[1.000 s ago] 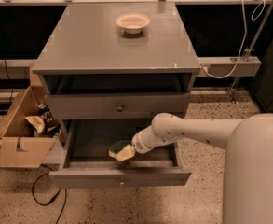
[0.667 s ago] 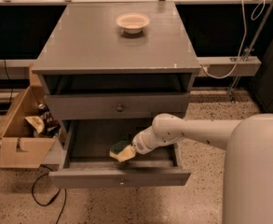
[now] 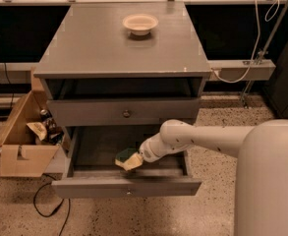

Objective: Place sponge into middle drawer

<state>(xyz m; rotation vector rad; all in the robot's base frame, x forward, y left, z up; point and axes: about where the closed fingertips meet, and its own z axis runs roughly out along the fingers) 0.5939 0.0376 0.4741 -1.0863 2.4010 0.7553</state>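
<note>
The middle drawer (image 3: 126,187) is pulled open, showing its dark tray interior (image 3: 99,149), narrow front panel and small brass knob (image 3: 129,192). My gripper (image 3: 135,160) reaches into it from the right at the end of the white arm (image 3: 192,139). It is opening at the sponge (image 3: 125,158), pale yellow with a dark green top, over the front middle of the drawer tray. I cannot tell whether the sponge touches the drawer floor.
The taller closed drawer front (image 3: 126,113) sits just above the arm. A cream bowl (image 3: 140,23) stands on the cabinet top (image 3: 84,48). An open cardboard box (image 3: 23,141) with clutter stands to the left on the floor. A cable (image 3: 50,200) lies below it.
</note>
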